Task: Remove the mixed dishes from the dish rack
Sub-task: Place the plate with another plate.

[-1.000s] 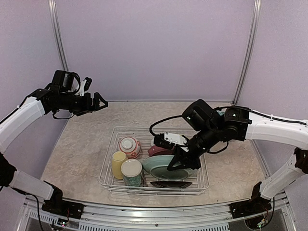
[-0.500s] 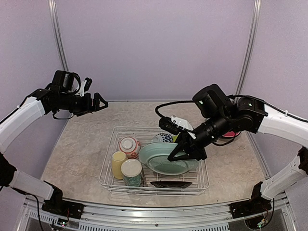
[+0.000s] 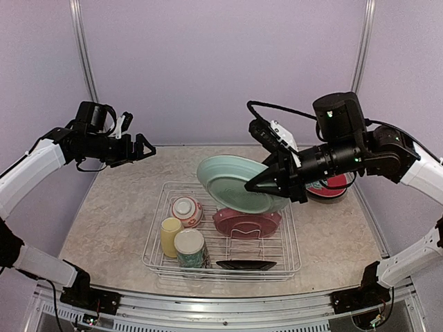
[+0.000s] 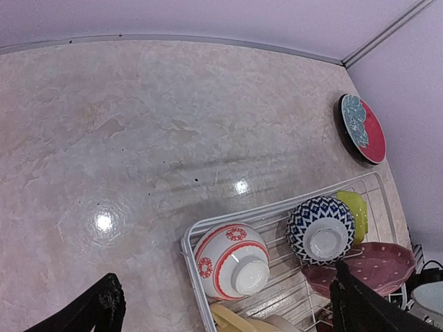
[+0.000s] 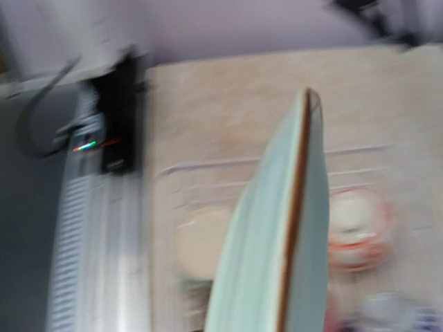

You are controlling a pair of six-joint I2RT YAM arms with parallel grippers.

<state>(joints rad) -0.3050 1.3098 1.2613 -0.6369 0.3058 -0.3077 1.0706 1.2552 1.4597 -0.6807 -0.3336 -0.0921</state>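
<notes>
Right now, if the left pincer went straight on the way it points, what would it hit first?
Likely the wire rack, around the red-patterned bowl, which lies between its fingers in the wrist view; depth is unclear.

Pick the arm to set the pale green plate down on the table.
Right. The right gripper holds the green plate tilted above the rack, near the red plate on the table. The left gripper hangs open, far left.

My left arm (image 3: 28,173) and right arm (image 3: 423,171), white-shelled long links, chunky black joint housings, black left gripper (image 3: 147,144), black cable (image 3: 277,106) off my right wrist.
</notes>
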